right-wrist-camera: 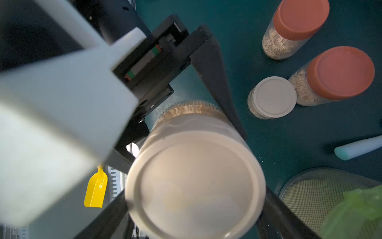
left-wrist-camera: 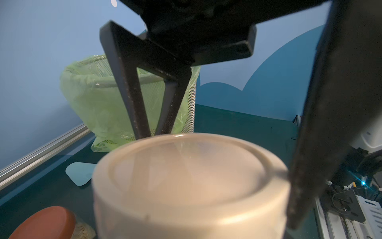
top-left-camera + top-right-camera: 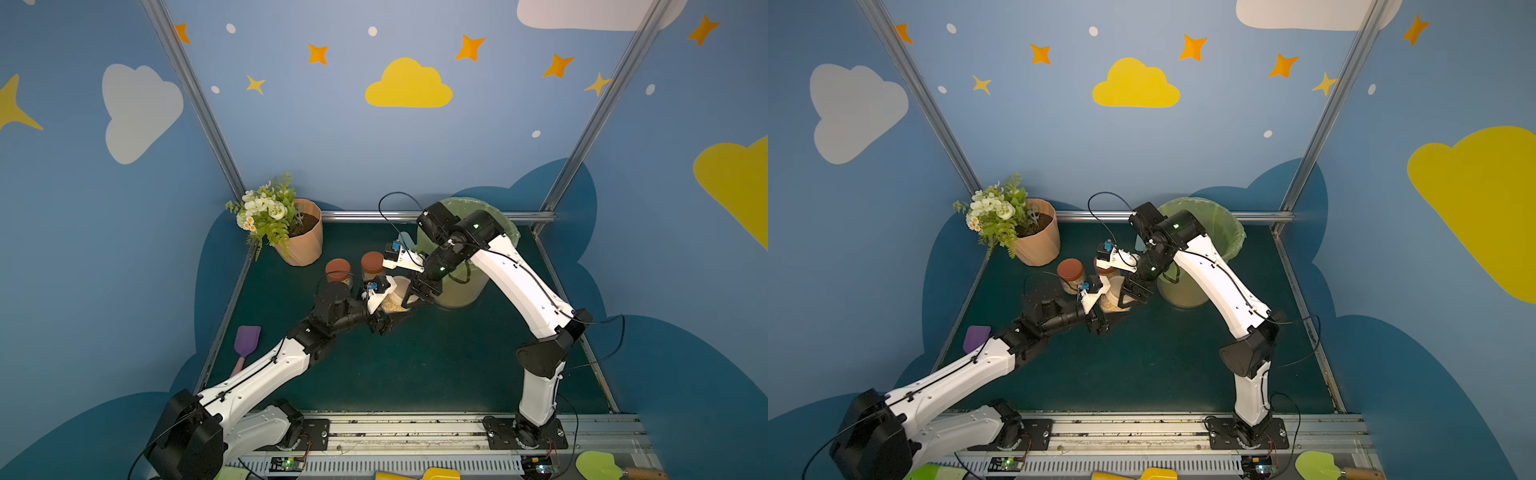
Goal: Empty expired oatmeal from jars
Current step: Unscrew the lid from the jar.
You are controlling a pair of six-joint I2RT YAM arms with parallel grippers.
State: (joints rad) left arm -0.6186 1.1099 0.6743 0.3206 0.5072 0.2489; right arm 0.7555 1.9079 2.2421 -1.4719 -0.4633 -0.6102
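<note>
holding the held jar (image 1: 186, 122) with the left gripper (image 3: 392, 309), clamped tight on the clear body and not on the top, probably to leave the lid (image 1: 196, 186) free and to stop the body from turning. seems lifted a little off the table (image 3: 436, 365), though hard to be sure. reaching down over this lid with the right gripper (image 3: 411, 296), with one finger at each side of the rim; cannot tell if pressing on the lid or already loose from it. looks like the unscrewing step, with the lid not yet off, so nothing poured from this one so far. can see the oatmeal (image 1: 186, 109) through the wall, lying in the lower part. positioned near the bin (image 2: 82, 99) with green liner, likely to make the way to pouring short. standing closed on the table, a bit apart from the work: red-lidded jar (image 1: 297, 24), second red-lidded jar (image 1: 339, 72) and standing beige-lidded jar (image 1: 272, 96), all with oatmeal inside, apparently for later turns. should mind any tilt once the lid comes off, otherwise flakes on the table.
</note>
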